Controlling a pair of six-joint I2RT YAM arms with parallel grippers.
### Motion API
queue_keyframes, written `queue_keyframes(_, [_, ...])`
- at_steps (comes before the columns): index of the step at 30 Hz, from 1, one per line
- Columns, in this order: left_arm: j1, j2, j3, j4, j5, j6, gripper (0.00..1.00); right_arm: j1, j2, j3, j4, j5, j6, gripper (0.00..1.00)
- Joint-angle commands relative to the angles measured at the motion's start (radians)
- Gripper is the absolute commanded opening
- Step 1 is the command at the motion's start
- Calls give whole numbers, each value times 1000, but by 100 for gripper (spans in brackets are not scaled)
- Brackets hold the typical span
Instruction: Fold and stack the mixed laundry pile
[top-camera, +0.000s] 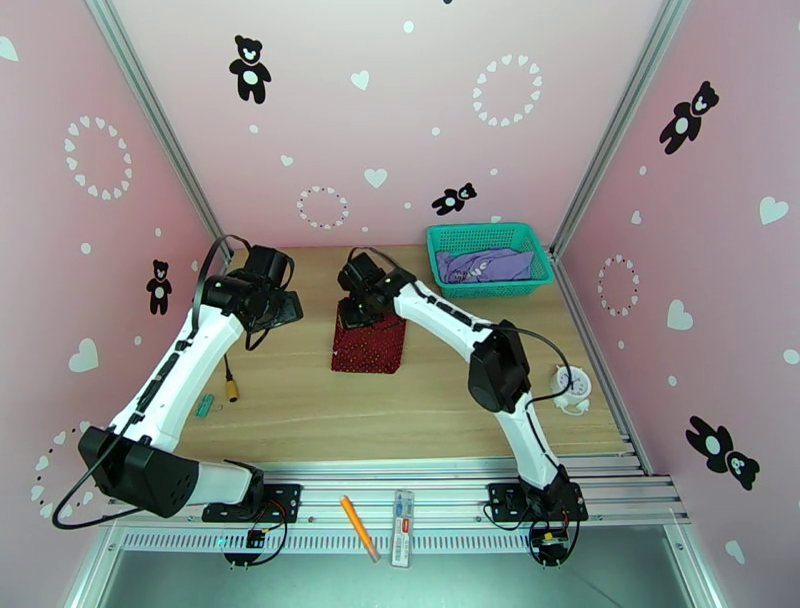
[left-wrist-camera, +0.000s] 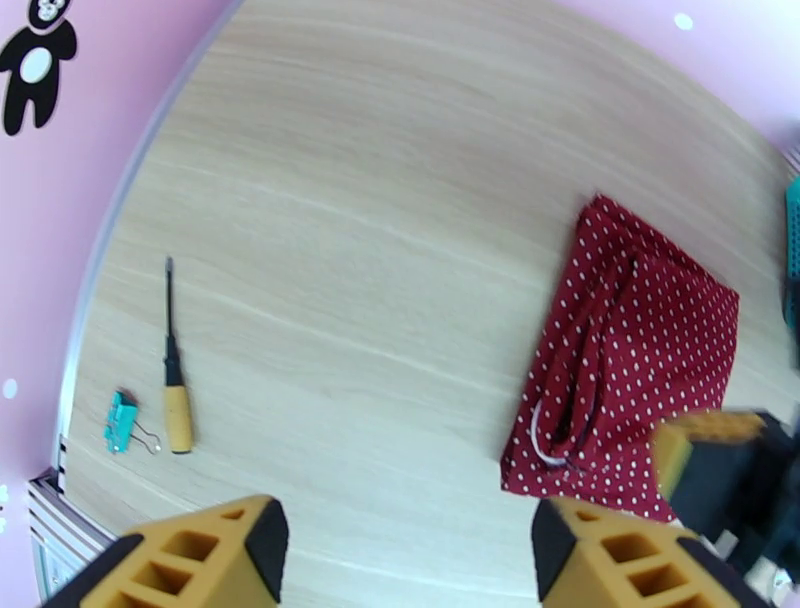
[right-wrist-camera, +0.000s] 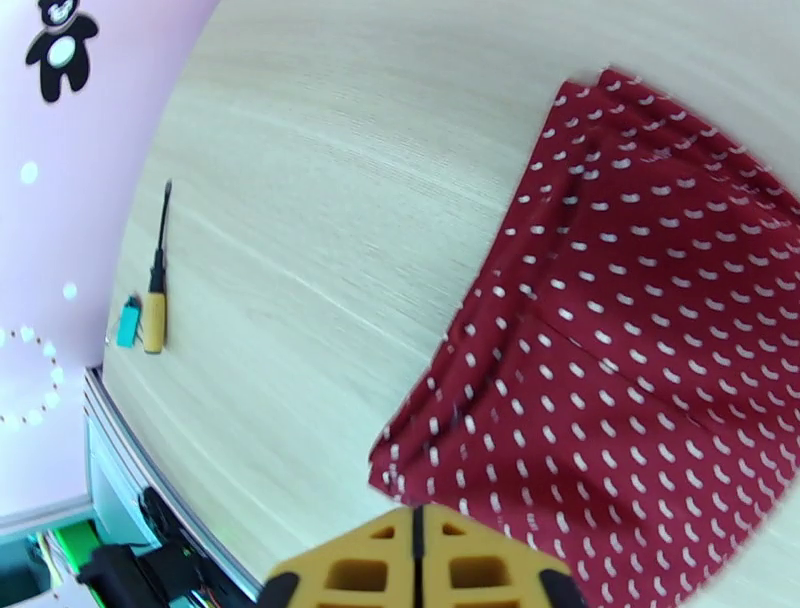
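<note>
Red cloth flat mid-bench, purple shirt in the basket, both arms over the far half.

Dark red cloth (top-camera: 369, 345) with pale dots lies folded into a rough rectangle at the centre of the bench (top-camera: 420, 400). Lavender T-shirt (top-camera: 487, 265) sits crumpled inside the teal mesh basket (top-camera: 490, 291) at the far right corner, well apart from the cloth; its pale print is too small to read. Right hand (right-wrist-camera: 415, 545) hangs over the cloth's far edge, fingers pressed together, no fabric visible between them. Left hand (left-wrist-camera: 405, 525) is spread wide and empty, above bare wood left of the cloth. Near the left edge: a yellow-handled screwdriver (left-wrist-camera: 175, 400) with a teal binder clip (left-wrist-camera: 122, 420) just beside it.
</note>
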Motion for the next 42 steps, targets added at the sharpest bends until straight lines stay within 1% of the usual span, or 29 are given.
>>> queue_keyframes(1, [-10,-39,-19,12,69,-14,70,8,89,-21,34,-46,31,0])
queue_keyframes(4, [-32,-50,-24,13,86,-20,70,11,129,-22,32,-51,40,0])
queue_keyframes(7, [-78,-62,-30,9,88,-35,70,12,136,-13,30,-57,35,0])
queue_keyframes(10, [-138,-85,-48,1,85,-66,71,7,114,56,-26,-40,-3,0])
queue_keyframes(11, [-162,-100,-61,-1,80,-82,73,3,97,84,-51,-35,-20,1])
queue_keyframes(13, [-212,-137,-94,-2,62,-123,76,-11,54,127,-100,-18,-47,8])
queue_keyframes(15, [-262,-182,-140,4,48,-177,80,-31,-16,139,-146,12,-77,18])
queue_keyframes(17, [-313,-232,-212,41,53,-244,83,-56,-116,107,-190,68,-106,31])
queue_keyframes(19, [-360,-265,-297,117,77,-313,86,-84,-227,17,-198,131,-126,41])
queue_keyframes(22, [-405,-267,-432,289,155,-442,90,-130,-422,-195,-153,192,-137,54])
queue_keyframes(25, [-435,-190,-512,478,205,-576,93,-173,-617,-421,-91,217,-141,68])
queue_keyframes(28, [-468,-72,-495,568,183,-683,96,-207,-770,-596,-66,237,-152,78])
queue_keyframes(32, [-488,21,-491,670,118,-833,98,-226,-924,-748,-64,254,-176,88])
queue_keyframes(34, [-489,58,-509,733,110,-920,98,-234,-984,-805,-66,255,-183,93])
queue_keyframes(37, [-492,116,-510,780,107,-1007,98,-246,-1042,-860,-73,259,-189,99])
queue_keyframes(42, [-494,183,-492,778,59,-1090,98,-262,-1087,-905,-77,261,-203,99])
